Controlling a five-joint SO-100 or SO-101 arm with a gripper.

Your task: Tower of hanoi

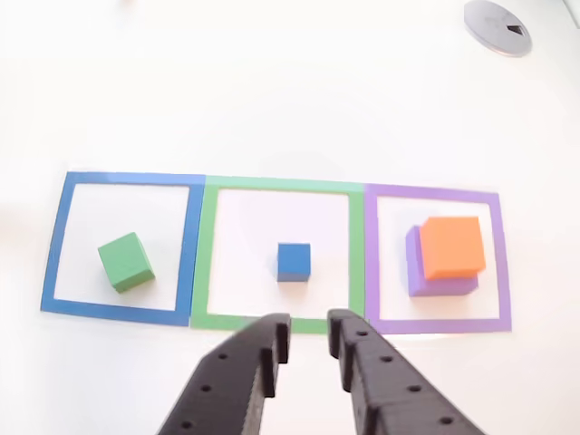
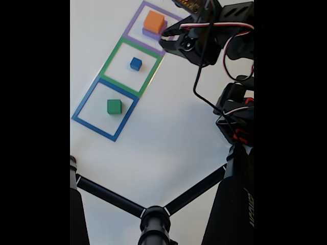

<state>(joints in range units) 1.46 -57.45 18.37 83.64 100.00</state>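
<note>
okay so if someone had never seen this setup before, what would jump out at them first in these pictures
Three coloured square outlines in a row on the white table: in the other view, the blue frame on the left holds a green cube, the green frame in the middle holds a small blue cube, and the purple frame on the right holds an orange block stacked on a purple block. The black gripper sits low, open, nearest the middle frame.

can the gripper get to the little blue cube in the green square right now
Probably yes. The gripper is open and empty, pointing at the blue cube, which sits alone in the green square with bare table between them. The green cube and orange block stand well aside.
</note>
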